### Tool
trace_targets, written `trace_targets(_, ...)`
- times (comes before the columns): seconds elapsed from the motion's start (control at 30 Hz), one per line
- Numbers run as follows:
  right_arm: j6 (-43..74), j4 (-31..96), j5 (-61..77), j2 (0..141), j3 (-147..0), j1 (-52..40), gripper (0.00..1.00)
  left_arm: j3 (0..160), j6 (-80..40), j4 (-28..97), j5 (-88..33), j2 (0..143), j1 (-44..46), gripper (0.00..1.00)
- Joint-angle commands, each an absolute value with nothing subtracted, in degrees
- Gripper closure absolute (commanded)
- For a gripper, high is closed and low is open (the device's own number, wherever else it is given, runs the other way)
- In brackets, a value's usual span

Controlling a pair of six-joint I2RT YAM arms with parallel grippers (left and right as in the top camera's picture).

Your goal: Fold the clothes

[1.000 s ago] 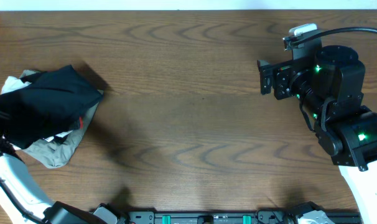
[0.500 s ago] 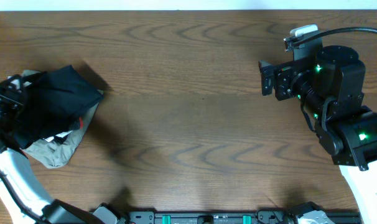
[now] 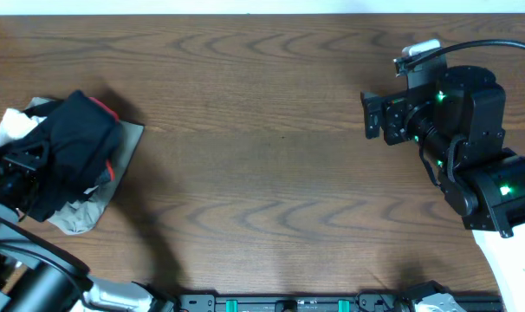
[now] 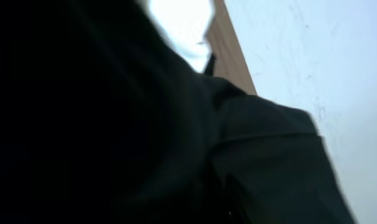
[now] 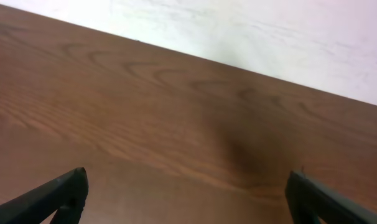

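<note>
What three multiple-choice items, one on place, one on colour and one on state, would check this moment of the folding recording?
1. Where on the table are the leggings?
A. the middle
B. the left side, on a white garment and an olive garment
C. the right side

2. What colour is the trim on the leggings?
A. blue
B. yellow
C. red

3. How is the right gripper?
A. open, holding nothing
B. shut on the leggings
C. shut on a towel

Key:
1 B: the overhead view shows the black cloth heaped on both garments at the far left.
2 C: a red edge shows along its top.
3 A: the right wrist view shows the fingers wide apart over bare wood.
</note>
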State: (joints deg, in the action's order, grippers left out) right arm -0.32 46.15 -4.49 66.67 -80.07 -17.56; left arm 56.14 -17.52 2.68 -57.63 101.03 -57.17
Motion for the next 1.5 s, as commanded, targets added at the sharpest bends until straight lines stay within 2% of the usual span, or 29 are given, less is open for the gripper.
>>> trace_targets(0.0, -1.0, 46.5, -4.5, 67.2, -81.0, -17.1, 0.01, 57.1, -16.1, 3.4, -56.1, 105.0, -57.8, 0.65)
trace_targets(0.1, -1.0, 46.8, -4.5, 67.2, -81.0, -17.1, 0.01, 57.1, -16.1, 1.8, -56.3, 105.4, -57.2, 0.62)
trace_targets(0.3, -1.0, 46.7, -4.7, 67.2, -81.0, -17.1, 0.01, 57.1, -21.1, -8.4, -66.5, 102.9, -56.4, 0.41)
trace_targets(0.37, -1.0, 46.7, -4.7, 67.2, -81.0, -17.1, 0.01, 57.1, -23.5, -12.3, -69.5, 100.9, -56.3, 0.29)
trace_targets(0.43, -1.0, 46.7, -4.7, 67.2, -81.0, -17.1, 0.01, 57.1, -25.4, -14.9, -71.3, 98.0, -56.0, 0.05)
trace_targets(0.47, -1.0, 46.7, -4.7, 67.2, -81.0, -17.1, 0.01, 57.1, -25.9, -15.5, -71.5, 96.4, -55.6, 0.02)
trace_targets(0.63, -1.0, 45.8, -4.7, 67.2, -81.0, -17.1, 0.01, 57.1, -25.6, -15.6, -71.4, 86.2, -50.2, 0.02)
trace_targets(0.77, -1.0, 45.4, -4.8, 67.3, -81.0, -17.1, 0.01, 57.1, -25.5, -14.0, -71.4, 79.1, -42.7, 0.02)
trace_targets(0.93, -0.5, 45.5, -4.7, 68.6, -81.0, -16.1, 0.01, 57.1, -20.0, -7.4, -68.4, 72.0, -32.0, 0.02)
trace_targets(1.07, 2.6, 45.3, -4.7, 70.7, -81.0, -14.0, 0.01, 57.1, -12.0, 5.4, -53.8, 67.0, -23.2, 0.02)
trace_targets(1.2, 2.5, 45.2, -4.7, 73.4, -81.0, -11.8, 0.01, 57.1, -6.1, 17.3, -33.5, 63.5, -12.1, 0.02)
trace_targets(1.47, 2.6, 45.5, -4.7, 79.4, -81.0, -9.1, 0.01, 57.1, -4.7, 28.3, 1.3, 63.4, 8.7, 0.02)
